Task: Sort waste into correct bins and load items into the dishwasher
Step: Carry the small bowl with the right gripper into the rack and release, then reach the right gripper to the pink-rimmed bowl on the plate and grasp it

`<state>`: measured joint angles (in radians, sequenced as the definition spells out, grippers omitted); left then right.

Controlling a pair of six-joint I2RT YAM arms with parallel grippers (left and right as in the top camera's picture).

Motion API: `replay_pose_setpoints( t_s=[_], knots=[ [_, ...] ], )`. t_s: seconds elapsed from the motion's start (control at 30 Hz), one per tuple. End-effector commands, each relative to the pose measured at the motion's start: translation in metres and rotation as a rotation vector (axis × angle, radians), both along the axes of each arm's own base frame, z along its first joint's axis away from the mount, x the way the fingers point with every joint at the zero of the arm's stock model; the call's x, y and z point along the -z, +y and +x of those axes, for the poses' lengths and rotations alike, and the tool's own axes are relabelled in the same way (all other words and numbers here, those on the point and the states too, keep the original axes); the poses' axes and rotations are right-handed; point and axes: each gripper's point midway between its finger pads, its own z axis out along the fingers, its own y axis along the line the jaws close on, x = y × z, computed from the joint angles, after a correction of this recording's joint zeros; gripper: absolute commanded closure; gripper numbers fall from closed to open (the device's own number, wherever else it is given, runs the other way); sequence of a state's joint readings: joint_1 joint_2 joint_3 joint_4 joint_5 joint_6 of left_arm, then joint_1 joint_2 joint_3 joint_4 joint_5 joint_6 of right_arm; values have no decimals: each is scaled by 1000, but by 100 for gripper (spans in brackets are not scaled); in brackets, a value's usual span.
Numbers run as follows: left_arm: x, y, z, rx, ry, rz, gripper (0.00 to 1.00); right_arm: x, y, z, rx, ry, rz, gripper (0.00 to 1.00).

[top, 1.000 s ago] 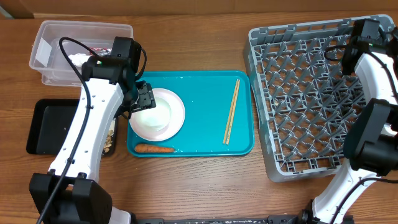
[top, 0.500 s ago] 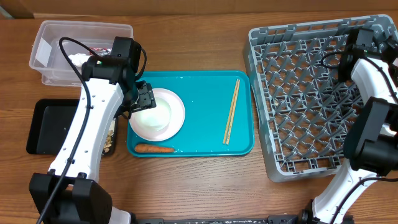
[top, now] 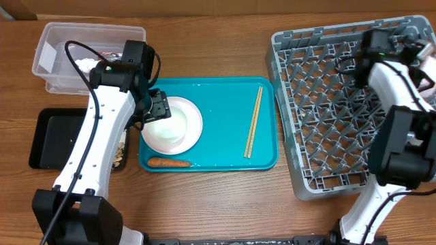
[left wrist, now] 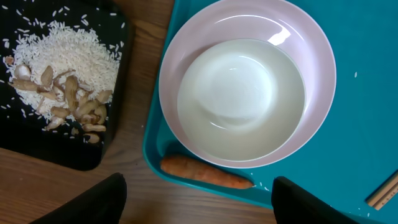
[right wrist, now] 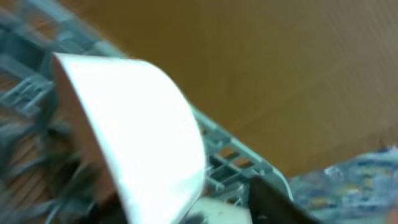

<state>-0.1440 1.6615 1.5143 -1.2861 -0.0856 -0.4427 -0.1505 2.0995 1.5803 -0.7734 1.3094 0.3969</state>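
Wooden worktop (top: 218,47), teal tray (top: 225,102) in the middle, grey dish rack (top: 327,122) on my right, clear tub (top: 54,41) and black tray (top: 51,139) on my left.

Change noted: my right claw (top: 381,44) sat over the rack's far right corner a second ago. It has since swung left along the far edge. Its wrist view is smeared by motion. A white dish (right wrist: 143,130) stands on edge among the pegs at a rack corner, with one dark finger low in the frame beside it. That claw is half open and still spreading, not pinching anything.

No change on the left. My left claw (left wrist: 199,205) hangs just where it did, fingers spread wide and holding nothing, directly above the white bowl (left wrist: 245,93). The bowl sits in a pink dish on the teal tray, upright and empty.

Reading: the right arm looks to be leaving a dish it has just set in the rack. If so, that item is loaded.

Still to do:
- bowl and the pink dish under it, on the tray
- chopsticks (top: 253,121), lying together on the tray's right side
- carrot (left wrist: 208,174), on the tray's near edge, just beside the bowl
- rice scraps (left wrist: 59,56) already lie in the black tray

Likely next step is the left claw going down onto the bowl's rim.
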Motion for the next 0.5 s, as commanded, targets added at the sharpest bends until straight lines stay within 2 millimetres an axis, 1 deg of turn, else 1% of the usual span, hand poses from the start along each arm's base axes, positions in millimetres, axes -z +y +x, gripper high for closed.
replay_pose_setpoints(
  t_s=[0.0,0.1,0.13,0.2,0.27,0.37,0.4,0.43,0.47],
  knots=[
    [-10,-2,2,-5,-34,-14,23,6,19,6,-50,17,40,39],
    [-10,-2,2,-5,-34,-14,23,14,31,9,-91,33,110,39],
    [-10,-2,2,-5,-34,-14,23,17,38,11,-114,22,164,39],
    [-10,-2,1,-5,-32,-14,22,13,44,12,-138,-8,228,39],
    [-10,-2,1,-5,-31,-14,22,2,49,11,-162,-49,280,39],
    [-10,-2,0,-5,-28,-13,21,-21,60,8,-212,-121,365,38],
    [-10,-2,0,-5,-26,-13,21,-30,67,7,-246,-139,413,37],
    [-10,-2,0,-5,-25,-13,20,-36,75,6,-282,-151,460,33],
    [-10,-1,-1,-5,-22,-12,20,-46,98,5,-390,-153,578,27]
  ],
)
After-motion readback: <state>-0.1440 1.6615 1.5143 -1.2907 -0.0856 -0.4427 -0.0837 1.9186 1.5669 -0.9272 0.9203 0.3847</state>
